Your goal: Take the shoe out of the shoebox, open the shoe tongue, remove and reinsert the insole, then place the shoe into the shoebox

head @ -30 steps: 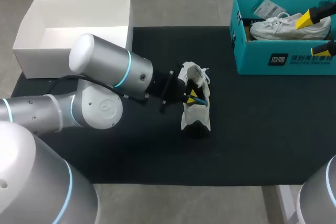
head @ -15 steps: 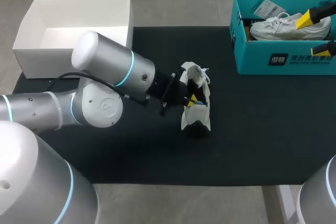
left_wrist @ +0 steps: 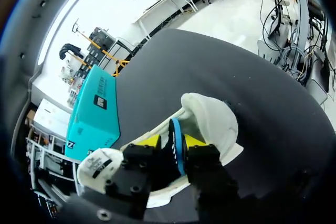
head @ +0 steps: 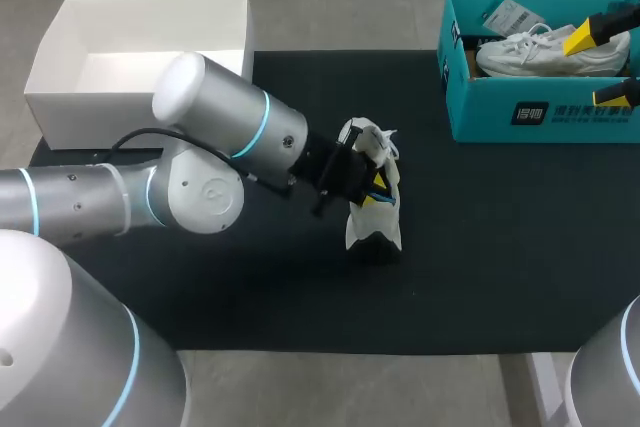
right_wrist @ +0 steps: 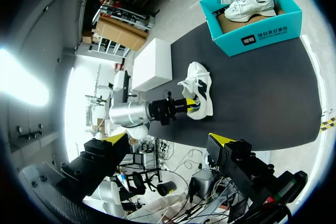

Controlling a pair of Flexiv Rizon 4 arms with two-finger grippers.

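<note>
Left gripper (left_wrist: 173, 142): it is deep in the open top of the shoe, far from the shoebox. Its two yellow tips pinch the blue insole from both sides.
Insole (left_wrist: 176, 136): it is thin and blue. It stands on its edge inside the shoe, between the yellow tips.
Shoe (head: 375, 227): it is white with dark patches. It sits on the mat, well apart from the shoebox, toward the robot's left of it and nearer the robot.
Right gripper (head: 599, 66): it hangs over the right end of the shoebox. Its yellow tips are spread wide and hold nothing.
Shoebox (head: 540, 112): it is teal and has no lid on. It stands on the far right corner of the mat.
Other shoe (head: 530, 52): it is white and lies inside the shoebox.
White box (head: 60, 97): it is open. It sits well apart from the shoebox, at the far left corner of the mat.
Mat (head: 500, 247): it is black. It lies under the shoebox and the shoe.
</note>
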